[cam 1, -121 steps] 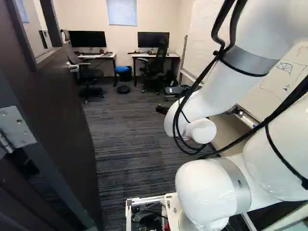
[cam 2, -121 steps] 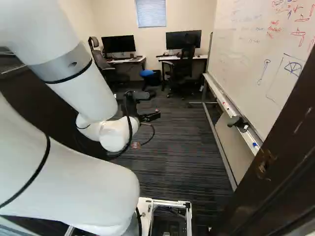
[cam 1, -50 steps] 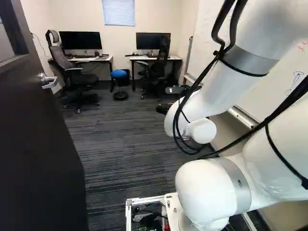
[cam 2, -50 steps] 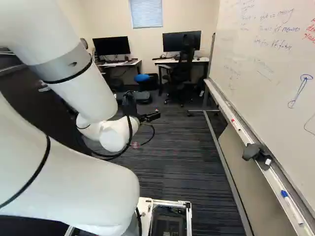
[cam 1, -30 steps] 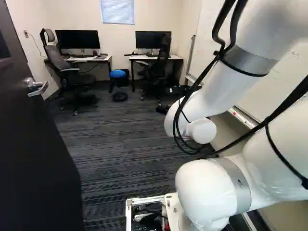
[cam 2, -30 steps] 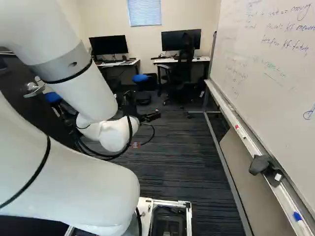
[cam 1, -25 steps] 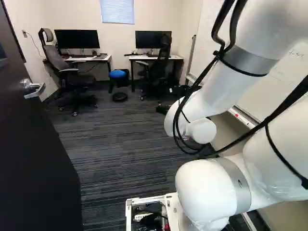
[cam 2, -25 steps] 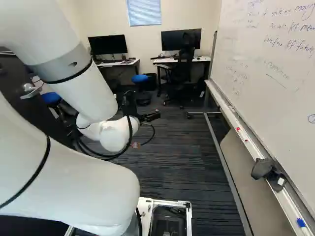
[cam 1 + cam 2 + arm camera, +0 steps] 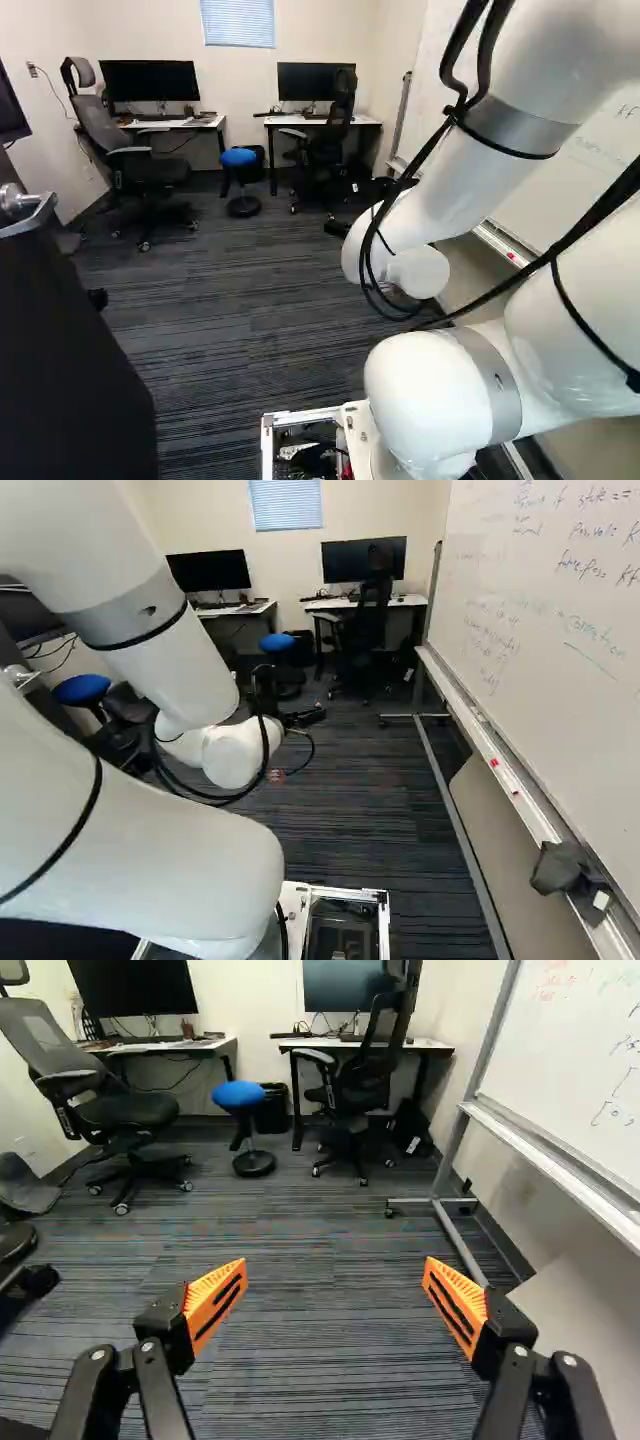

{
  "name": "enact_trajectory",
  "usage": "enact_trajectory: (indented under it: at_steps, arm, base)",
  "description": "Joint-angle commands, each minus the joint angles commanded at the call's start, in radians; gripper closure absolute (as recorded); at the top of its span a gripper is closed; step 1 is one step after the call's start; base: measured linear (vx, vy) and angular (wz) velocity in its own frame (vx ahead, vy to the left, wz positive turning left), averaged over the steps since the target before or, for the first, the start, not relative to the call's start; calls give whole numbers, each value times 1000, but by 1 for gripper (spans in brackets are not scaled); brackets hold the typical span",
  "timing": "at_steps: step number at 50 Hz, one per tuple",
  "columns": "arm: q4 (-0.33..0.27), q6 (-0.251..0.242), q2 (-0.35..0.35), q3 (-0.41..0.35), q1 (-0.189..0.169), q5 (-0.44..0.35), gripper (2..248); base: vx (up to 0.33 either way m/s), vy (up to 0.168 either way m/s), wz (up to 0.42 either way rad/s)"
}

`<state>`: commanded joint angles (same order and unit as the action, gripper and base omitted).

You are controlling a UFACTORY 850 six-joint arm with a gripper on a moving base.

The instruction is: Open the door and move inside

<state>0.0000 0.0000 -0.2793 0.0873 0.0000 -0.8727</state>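
L base view, far L: door (image 9: pixel 75 370), open, w/ metal lever handle (image 9: pixel 28 212). Next, L to R: gray office chair (image 9: pixel 105 130), L desk (image 9: pixel 178 124) w/ monitor (image 9: pixel 150 80), blue-topped stool (image 9: pixel 240 158), R desk (image 9: pixel 360 120) w/ dark chair (image 9: pixel 328 145) in front. Hand (image 9: pixel 314 716) is above carpet (image 9: pixel 350 810), R of door, well apart from handle. Status: released; fingers wide apart, orange pads (image 9: pixel 215 1300) facing. Far R, R base view: whiteboard (image 9: pixel 540 610) w/ handwriting

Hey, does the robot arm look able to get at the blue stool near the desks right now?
Probably not from here: the stool stands well beyond the open gripper. Nothing visible blocks the carpet between them, though, so driving forward might help.
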Motion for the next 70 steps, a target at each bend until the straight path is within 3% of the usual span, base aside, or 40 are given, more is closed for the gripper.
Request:
enact_trajectory:
  at_steps: [70]
  arm:
    - [0,0,0,0,0,0,3]
  base:
    - [220,2,-19]
